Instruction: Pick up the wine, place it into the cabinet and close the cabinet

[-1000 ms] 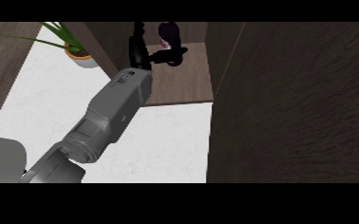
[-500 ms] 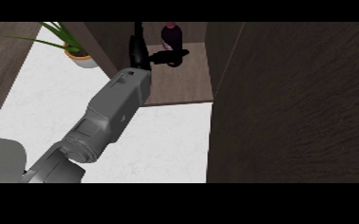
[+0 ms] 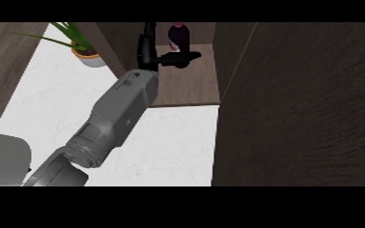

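- Now the wine bottle stands upright on the cabinet shelf, toward the back, inside the open cabinet.
- Left hand reaches into the cabinet on a long grey forearm; its fingers point straight up along the left inner wall, thumb sticking out right toward the bottle's base.
- Compared with a second ago: the hand's pose is much the same, the fingers were already straight up and the thumb out; the bottle sits clear above the thumb. Whether the thumb tip touches the bottle, cannot tell.
- Judgement: the bottle looks released, so the placing step is about done.
- Cabinet door fills the right side, swung open; closing is not yet done.
- Next move likely: pull the arm out without knocking the bottle, then swing the door shut.
- Risk: the thumb is just beside the bottle, so a sideways withdrawal could tip it.
- Right hand does not show.
- Potted plant sits on the white counter left of the cabinet, apart from the action.
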Available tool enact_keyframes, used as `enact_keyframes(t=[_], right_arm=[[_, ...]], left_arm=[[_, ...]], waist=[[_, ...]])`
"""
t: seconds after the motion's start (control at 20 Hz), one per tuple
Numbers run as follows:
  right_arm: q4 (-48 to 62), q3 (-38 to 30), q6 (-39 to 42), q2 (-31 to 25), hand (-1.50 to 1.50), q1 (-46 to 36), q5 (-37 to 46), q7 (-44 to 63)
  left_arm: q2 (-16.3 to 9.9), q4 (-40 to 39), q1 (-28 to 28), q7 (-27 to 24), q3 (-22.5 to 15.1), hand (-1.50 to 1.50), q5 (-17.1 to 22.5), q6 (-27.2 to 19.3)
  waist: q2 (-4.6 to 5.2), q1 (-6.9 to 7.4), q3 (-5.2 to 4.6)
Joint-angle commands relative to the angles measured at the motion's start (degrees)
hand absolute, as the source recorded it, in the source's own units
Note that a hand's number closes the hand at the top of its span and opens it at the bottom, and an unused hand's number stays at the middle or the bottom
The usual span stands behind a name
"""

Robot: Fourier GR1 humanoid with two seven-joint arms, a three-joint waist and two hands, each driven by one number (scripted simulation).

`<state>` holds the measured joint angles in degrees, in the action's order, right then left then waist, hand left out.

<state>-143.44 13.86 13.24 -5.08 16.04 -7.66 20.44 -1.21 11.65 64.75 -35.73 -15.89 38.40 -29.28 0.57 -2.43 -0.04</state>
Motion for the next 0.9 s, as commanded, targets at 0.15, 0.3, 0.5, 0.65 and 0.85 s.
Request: enact_keyframes(t=[0.15, 0.3, 0.5, 0.65, 0.85], right_arm=[[-13.95, -0.74, -1.44, -1.17, -1.5, 5.15, -6.24, 6.36], [-10.04, -0.36, -3.19, 0.19, -1.5, 2.02, -4.26, 6.82], [-12.33, 1.95, -2.69, 0.15, -1.5, 4.35, -2.46, 6.0], [-9.95, -0.14, -3.29, 0.12, -1.5, 0.87, -3.27, 6.07], [-11.62, -0.65, -0.96, -1.75, -1.5, 5.61, -4.74, 4.0]], left_arm=[[0.21, 6.21, -4.3, -3.08, 0.35, -1.5, -0.62, 2.41], [0.18, 12.4, -5.97, -0.43, -0.01, -1.5, -0.69, 3.0], [-0.26, 18.72, -9.11, 1.03, -1.63, -1.5, -1.82, 1.58], [-1.83, 24.87, -14.35, 0.87, -2.86, -1.5, -2.82, 2.5], [-2.44, 33.92, -19.29, 5.5, -5.21, -1.5, -3.26, 0.43]], waist=[[-1.15, 1.84, 0.04], [-1.23, 2.95, 0.03], [-1.59, 3.0, 0.04], [-1.31, 3.35, 0.04], [-1.67, 3.25, 0.12]])
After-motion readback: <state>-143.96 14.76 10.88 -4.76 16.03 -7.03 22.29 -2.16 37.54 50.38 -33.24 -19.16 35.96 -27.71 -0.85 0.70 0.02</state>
